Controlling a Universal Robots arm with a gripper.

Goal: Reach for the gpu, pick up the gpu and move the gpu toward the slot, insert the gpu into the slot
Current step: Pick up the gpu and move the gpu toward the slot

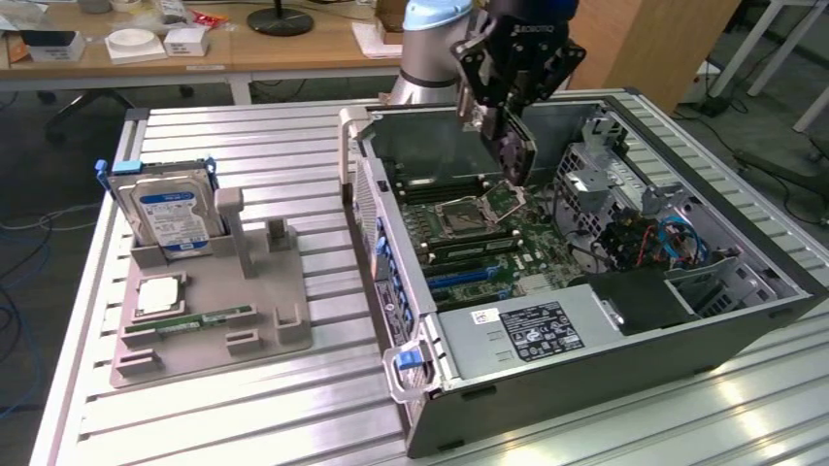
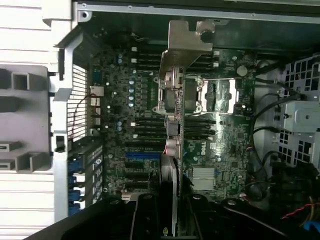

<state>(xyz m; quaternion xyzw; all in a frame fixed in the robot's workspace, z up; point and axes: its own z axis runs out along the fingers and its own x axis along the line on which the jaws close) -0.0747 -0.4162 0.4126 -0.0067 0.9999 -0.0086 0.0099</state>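
Observation:
My gripper (image 1: 500,115) hangs over the open computer case (image 1: 725,335) and is shut on the gpu (image 1: 508,148). The dark card hangs edge-down above the motherboard, near the CPU socket (image 1: 463,217). In the wrist view the gpu (image 2: 172,145) shows edge-on between my black fingers (image 2: 145,217), with its silvery bracket (image 2: 186,47) at the far end. The gripper (image 2: 172,212) holds it over the memory slots. The blue slot (image 2: 142,155) lies on the board beside the card, and the blue slots (image 1: 467,279) also show in the exterior view nearer the power supply.
A blue-labelled hard drive (image 1: 169,209) stands in a grey holder (image 1: 214,320) at the exterior view's left, with a green memory stick (image 1: 192,319) and a chip (image 1: 157,295). The case walls, the power supply (image 1: 531,330) and a cabled drive cage (image 1: 647,233) ring the motherboard.

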